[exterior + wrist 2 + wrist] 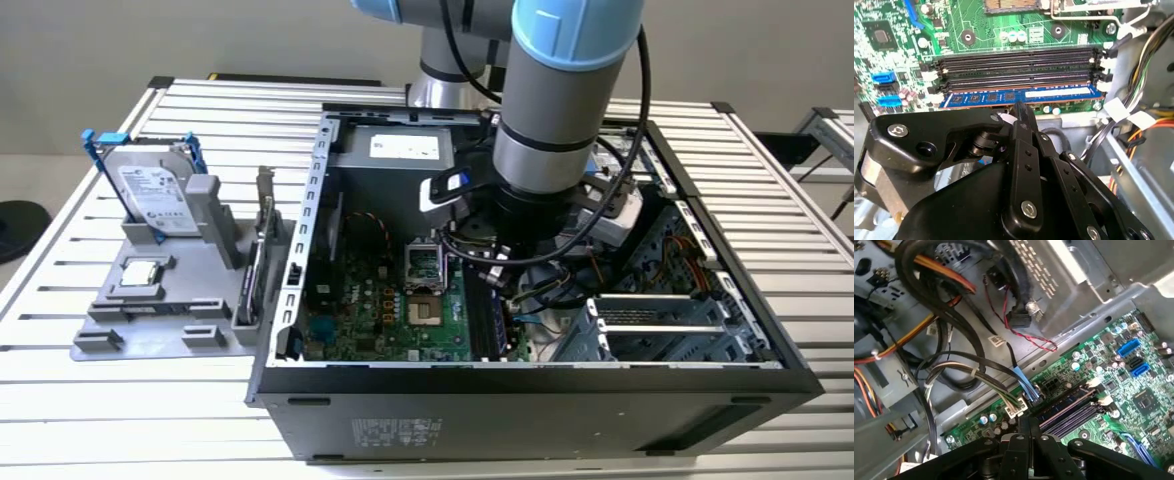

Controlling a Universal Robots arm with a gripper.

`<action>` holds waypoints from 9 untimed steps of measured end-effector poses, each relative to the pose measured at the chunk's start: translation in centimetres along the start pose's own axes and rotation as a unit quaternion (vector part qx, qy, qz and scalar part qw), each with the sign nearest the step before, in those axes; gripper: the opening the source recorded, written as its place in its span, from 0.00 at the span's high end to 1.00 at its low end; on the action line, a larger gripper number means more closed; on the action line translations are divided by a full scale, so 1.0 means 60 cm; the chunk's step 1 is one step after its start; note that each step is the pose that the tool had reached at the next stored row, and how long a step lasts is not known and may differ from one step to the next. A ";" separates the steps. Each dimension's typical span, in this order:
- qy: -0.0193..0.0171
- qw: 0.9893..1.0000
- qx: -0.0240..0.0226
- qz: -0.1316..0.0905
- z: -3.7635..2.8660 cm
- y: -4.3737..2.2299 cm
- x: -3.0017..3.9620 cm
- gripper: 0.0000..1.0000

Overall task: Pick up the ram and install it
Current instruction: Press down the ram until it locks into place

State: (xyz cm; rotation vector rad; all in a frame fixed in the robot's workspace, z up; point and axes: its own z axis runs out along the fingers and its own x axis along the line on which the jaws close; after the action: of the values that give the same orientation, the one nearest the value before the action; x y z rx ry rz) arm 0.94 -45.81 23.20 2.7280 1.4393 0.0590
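The black hand [1021,112] fills the near part of the second wrist view, its two fingers pressed together with no gap between them and nothing gripped, their tips just above the ram [1019,96]. The ram is a long, narrow blue board with a row of small dark chips and a white label strip, lying seated in the slot nearest the hand on the green motherboard [1004,30]. Three more slots [1014,67], black and bare, run parallel beyond it, making four slots and one stick. In the first wrist view the same closed fingertips [1030,426] point at the slot bank from its end, where the ram's face cannot be made out, while bundles of black, orange and grey cables [944,340] and two blue connectors [1132,358] on the board appear. In the exterior view the arm [547,130] reaches down into the open computer case [534,400] on the slatted counter [120,400]; to the exterior view's left stands a grey holder [160,300] carrying one hard drive [150,195] in a blue frame.
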 end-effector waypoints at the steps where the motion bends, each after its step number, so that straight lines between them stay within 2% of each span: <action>1: 0.000 1.000 0.000 -0.009 0.000 0.000 0.000 1.00; 5: 0.003 0.999 0.001 -0.045 0.002 0.000 0.000 1.00; 9: 0.005 0.997 0.001 -0.082 0.004 0.000 0.000 1.00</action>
State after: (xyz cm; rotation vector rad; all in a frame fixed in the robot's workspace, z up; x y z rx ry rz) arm 0.94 -45.82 22.96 2.6035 1.6607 0.0641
